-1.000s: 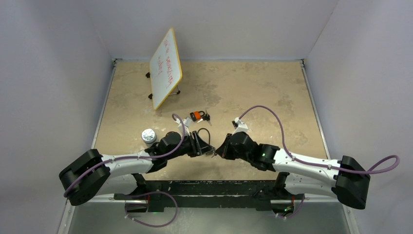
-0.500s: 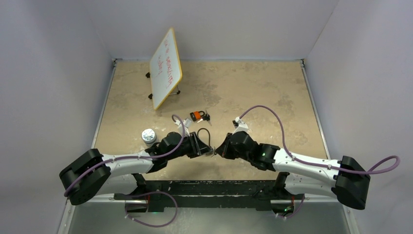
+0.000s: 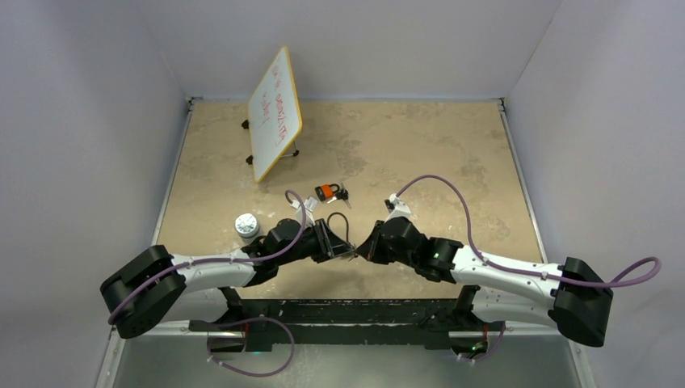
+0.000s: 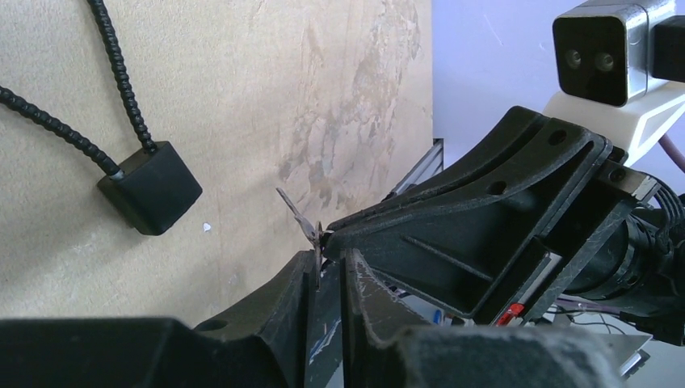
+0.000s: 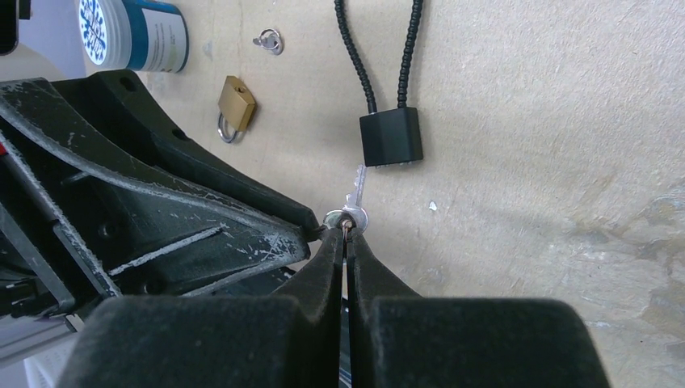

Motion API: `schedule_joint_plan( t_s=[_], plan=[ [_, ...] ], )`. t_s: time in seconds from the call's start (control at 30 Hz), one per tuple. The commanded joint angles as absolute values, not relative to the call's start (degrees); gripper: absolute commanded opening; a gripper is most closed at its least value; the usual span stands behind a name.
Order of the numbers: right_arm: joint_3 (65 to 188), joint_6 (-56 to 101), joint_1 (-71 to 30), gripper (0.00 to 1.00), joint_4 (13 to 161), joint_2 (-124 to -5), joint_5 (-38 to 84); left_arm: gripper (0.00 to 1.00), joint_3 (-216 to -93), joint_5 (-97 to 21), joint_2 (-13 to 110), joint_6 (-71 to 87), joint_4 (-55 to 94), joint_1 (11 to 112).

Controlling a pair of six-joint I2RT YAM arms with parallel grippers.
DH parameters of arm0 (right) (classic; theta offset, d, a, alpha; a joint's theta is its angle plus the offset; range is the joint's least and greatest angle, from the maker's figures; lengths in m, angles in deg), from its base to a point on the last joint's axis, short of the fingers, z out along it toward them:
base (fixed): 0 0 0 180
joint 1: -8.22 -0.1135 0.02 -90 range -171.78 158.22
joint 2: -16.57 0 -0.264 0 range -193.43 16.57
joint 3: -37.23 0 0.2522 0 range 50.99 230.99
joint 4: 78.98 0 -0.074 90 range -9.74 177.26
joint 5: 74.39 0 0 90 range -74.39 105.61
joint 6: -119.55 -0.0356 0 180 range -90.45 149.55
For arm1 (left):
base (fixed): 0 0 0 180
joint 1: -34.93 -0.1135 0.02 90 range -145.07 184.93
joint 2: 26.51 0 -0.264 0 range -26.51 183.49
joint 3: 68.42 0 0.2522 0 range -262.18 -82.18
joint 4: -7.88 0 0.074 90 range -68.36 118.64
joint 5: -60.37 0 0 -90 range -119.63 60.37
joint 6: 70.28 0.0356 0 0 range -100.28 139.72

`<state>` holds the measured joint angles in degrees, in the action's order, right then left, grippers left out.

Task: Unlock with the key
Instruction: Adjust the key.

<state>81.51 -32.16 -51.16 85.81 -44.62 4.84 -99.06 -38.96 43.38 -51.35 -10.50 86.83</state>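
A small silver key (image 5: 356,200) on a ring hangs between my two grippers, just above the table at the near middle. My right gripper (image 5: 346,230) is shut on the key's head, and the blade points at the black block (image 5: 391,137) of a cable lock. My left gripper (image 4: 329,257) faces it tip to tip. Its jaws stand a narrow gap apart, with the key's ring (image 4: 318,267) lying against one finger. The key blade (image 4: 292,212) sticks out past the tips. The cable lock's block (image 4: 150,187) lies on the table close by. From above, both grippers (image 3: 352,251) meet below the cable loop (image 3: 338,220).
A brass padlock (image 5: 235,103) and a small ring (image 5: 269,38) lie near a white jar (image 3: 245,225). An orange padlock with keys (image 3: 326,191) lies farther back. A tilted whiteboard (image 3: 275,111) stands at the back left. The table's near edge is just in front of the grippers.
The right gripper has stayed in place. Both arms hold nearly the same pose with the key between them.
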Motion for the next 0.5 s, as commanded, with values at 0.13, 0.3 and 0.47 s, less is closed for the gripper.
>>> schedule_joint_plan(
  t_s=[0.13, 0.3, 0.47],
  plan=[
    [82.45, -33.23, -50.63, 0.0, 88.38, -44.6, 4.98, 0.13, -97.76, -39.64, 42.93, -53.91, -12.93, 87.13],
    [82.14, -33.37, -50.56, 0.0, 88.57, -44.51, 5.13, 0.17, -97.39, -39.65, 42.63, -54.1, -12.46, 87.13],
    [81.97, -33.21, -50.49, 0.0, 88.92, -44.48, 5.58, 0.05, -97.24, -38.8, 41.52, -53.92, -12.46, 87.13]
  ],
)
